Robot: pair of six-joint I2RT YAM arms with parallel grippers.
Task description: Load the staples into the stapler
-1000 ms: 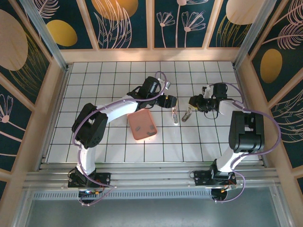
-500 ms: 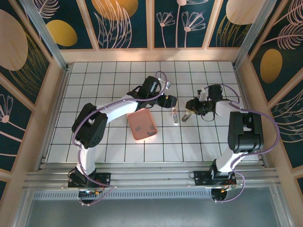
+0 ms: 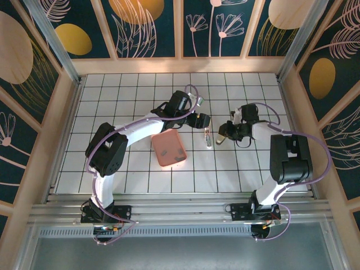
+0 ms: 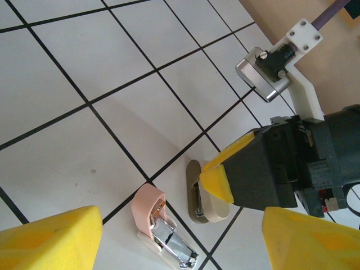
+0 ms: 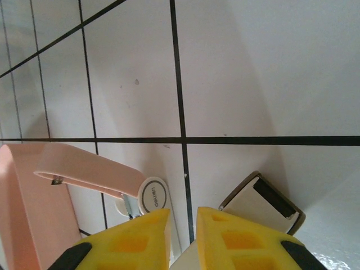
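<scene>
The stapler (image 4: 166, 230) lies open on the white tiles, its pale pink top hinged up off the white base and its metal rail bare; it also shows as the stapler (image 3: 208, 138) and the stapler (image 5: 90, 171). My left gripper (image 4: 181, 216) hovers open above it, seen from overhead as the left gripper (image 3: 201, 120). Just right of the stapler lies a small beige and grey-brown piece (image 4: 209, 201). My right gripper (image 5: 183, 214) is shut down to a thin slit, its fingertip (image 4: 216, 180) touching that piece. Nothing shows pinched between its pads. The staples are hidden from me.
A salmon-pink square tray (image 3: 170, 147) sits left of the stapler, near the left arm's forearm. The right arm's wrist (image 3: 247, 115) hangs low over the tiles. Wooden walls border the tiled floor on three sides.
The right gripper has crept left toward the stapler and drawn its pads together. The left arm and the stapler have stayed put.
</scene>
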